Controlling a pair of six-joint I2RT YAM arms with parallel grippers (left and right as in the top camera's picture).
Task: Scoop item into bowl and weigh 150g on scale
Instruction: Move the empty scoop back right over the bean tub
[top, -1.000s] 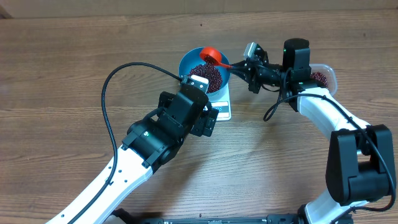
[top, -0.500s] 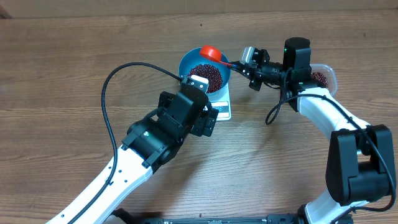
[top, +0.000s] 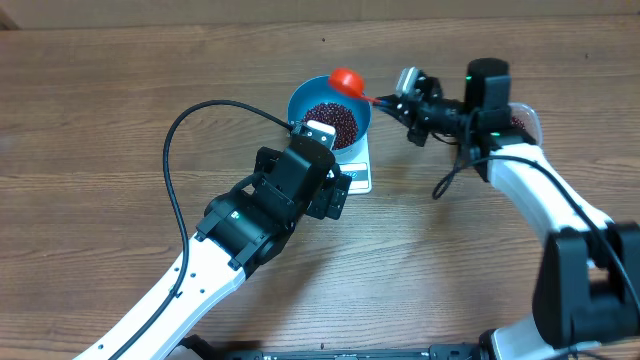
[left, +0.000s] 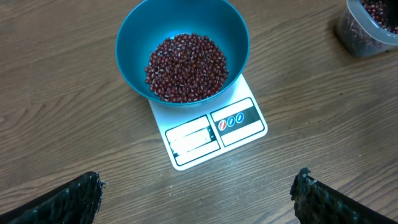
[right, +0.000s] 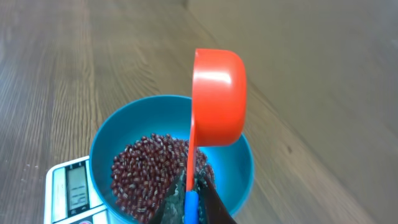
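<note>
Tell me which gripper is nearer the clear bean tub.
Right. The right gripper, shut on the red scoop, is between bowl and tub; the left gripper hovers open in front of the scale.

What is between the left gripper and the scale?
Nothing. In the left wrist view, only bare table lies between the open left gripper and the scale.

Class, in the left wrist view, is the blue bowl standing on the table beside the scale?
No, the bowl rests on top of the scale.
</note>
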